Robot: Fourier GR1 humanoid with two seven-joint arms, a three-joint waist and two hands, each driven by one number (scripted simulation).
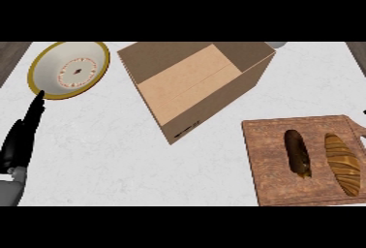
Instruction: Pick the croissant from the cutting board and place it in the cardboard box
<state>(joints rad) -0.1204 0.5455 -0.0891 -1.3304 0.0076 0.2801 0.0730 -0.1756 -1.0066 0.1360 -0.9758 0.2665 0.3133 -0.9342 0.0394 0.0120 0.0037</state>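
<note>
Cardboard box [196,87] sits open on the white worktop [107,145], interior bare. Wooden cutting board [275,164] lies right of it and carries the croissant [343,163] near its right edge, with a dark pastry [297,152] just beside it. A yellow-rimmed plate [69,69] sits at upper left. Left robot hand [22,138] rests at the left edge, fingers straight, holding nothing, tips just below the plate.

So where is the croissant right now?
In the head view it lies at the far right, on the cutting board, beside a darker pastry; the croissant is nearer the board's right edge.
</note>
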